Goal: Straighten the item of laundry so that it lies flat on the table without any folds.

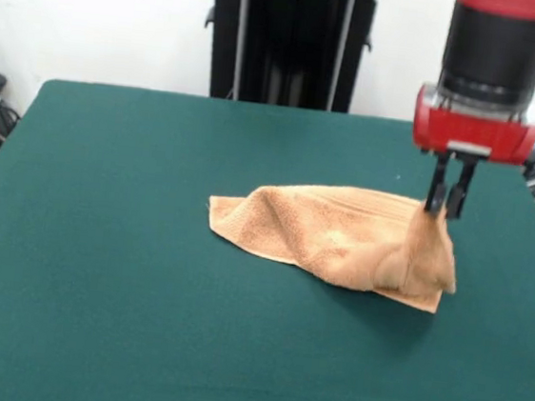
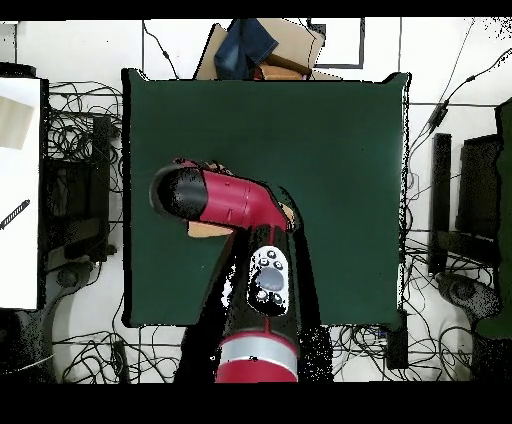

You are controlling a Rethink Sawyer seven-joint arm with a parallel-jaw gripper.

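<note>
Nearest the camera lies bare table (image 1: 233, 350) — behind it the towel (image 1: 331, 231) runs crosswise, my gripper (image 1: 446, 208) pinching one raised end.

From my station, both feeds are evenly and brightly lit by diffuse light from above; I see no glare on the matte table (image 1: 101, 240). In the front view, the towel (image 1: 340, 237) casts a soft, short shadow toward the near side, at its lower right edge. Edges are mildly soft throughout that view. In the overhead view, the arm (image 2: 235, 205) hides most of the towel.
</note>
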